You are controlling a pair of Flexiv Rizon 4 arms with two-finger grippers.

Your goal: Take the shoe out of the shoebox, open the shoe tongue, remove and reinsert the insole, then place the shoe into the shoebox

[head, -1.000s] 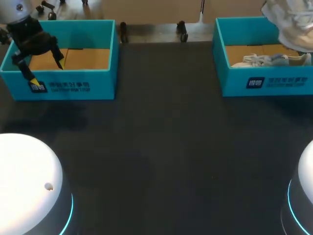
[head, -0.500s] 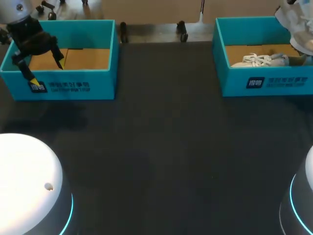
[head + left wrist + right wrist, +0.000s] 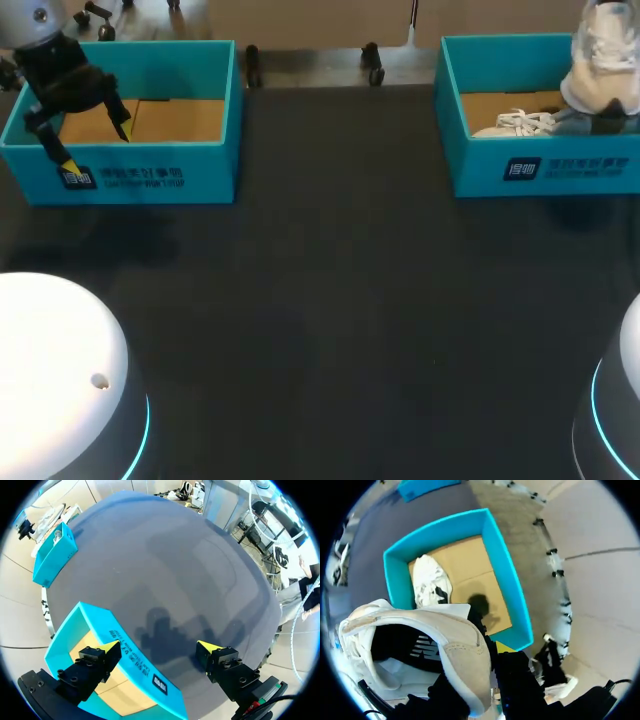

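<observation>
The open room is the broad strip of dark table (image 3: 340, 300) running near to far through the middle, between 2 teal boxes. It widens across the whole near half, out to the 2 white arm bases (image 3: 60, 370) at the near corners. Both boxes sit tight against the far edge. 2 small black clamps (image 3: 372, 62) stand on that edge between them.

Far left is the left shoebox (image 3: 150, 175), and only its brown cardboard floor shows inside. The left gripper (image 3: 97, 147) hangs over the box's near wall, close to the left corner. Its fingers are spread wide and grip nothing. In the left wrist view, 1 yellow tip is above the cardboard and the other is out over the table, so the wall runs under the gap.

Far right is the right shoebox (image 3: 480, 165). 1 white shoe, the resting shoe (image 3: 525, 123), lies on its cardboard floor toward the left end, laces up.

Now the held shoe (image 3: 600, 60), also white, raised over the right end of that box. The right gripper (image 3: 487, 672) is clamped on its heel wall, with 1 yellow tip showing just beside the heel. The shoe's dark-lined opening faces the wrist camera, with the box well below it.

The count: 2 shoeboxes, 2 shoes, 2 grippers, 2 clamps.
</observation>
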